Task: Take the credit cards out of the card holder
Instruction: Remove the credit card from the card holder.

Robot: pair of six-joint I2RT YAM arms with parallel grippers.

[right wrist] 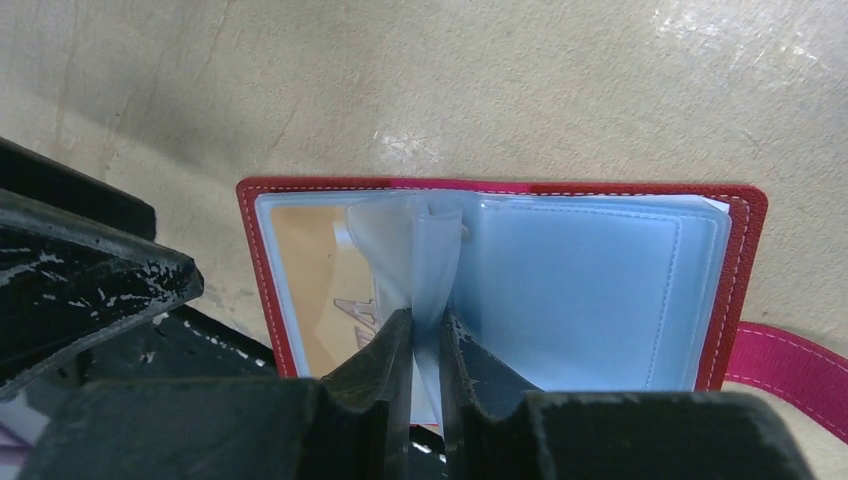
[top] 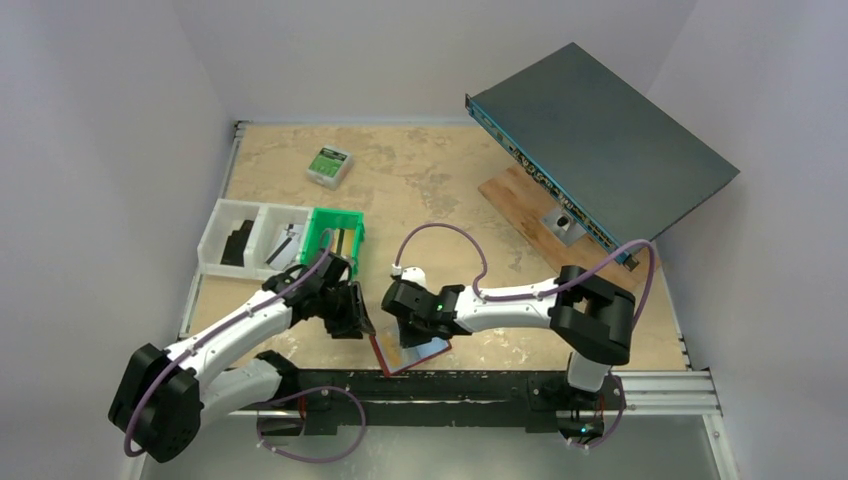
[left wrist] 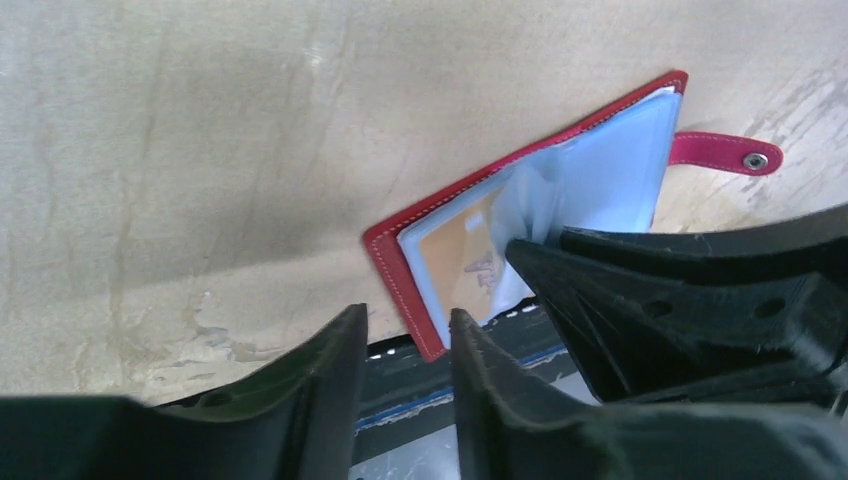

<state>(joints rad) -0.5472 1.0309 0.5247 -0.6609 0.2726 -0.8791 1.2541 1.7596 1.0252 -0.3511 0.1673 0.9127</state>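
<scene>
Top view: card holder (top: 420,356) lies open and flat on table (top: 430,190) at the near edge, centre, btwn the two arms. L gripper (top: 358,318) sits just beside its left side. R gripper (top: 405,330) is right over it, tips down onto the inner pockets. Farther back: green bin (top: 335,240) next to a white tray (top: 240,240), a small green-and-white box (top: 329,165), and a dark flat unit (top: 600,150) propped on a wood board (top: 520,205).

L wrist: jaws stand partly apart w/ a clear gap. The holder's red corner shows in that gap, but can't tell if the tips touch it. Nothing is visibly clamped. Snap tab (left wrist: 720,152) sticks out on the far side. An orange card (left wrist: 450,260) sits inside the nearest pocket, under clear plastic.

R wrist: jaws are nearly together, pinching one clear pocket leaf (right wrist: 425,250) at the holder's spine so it stands up off the spread. The orange card is in the left half. The right half shows only pale blue pockets.
</scene>
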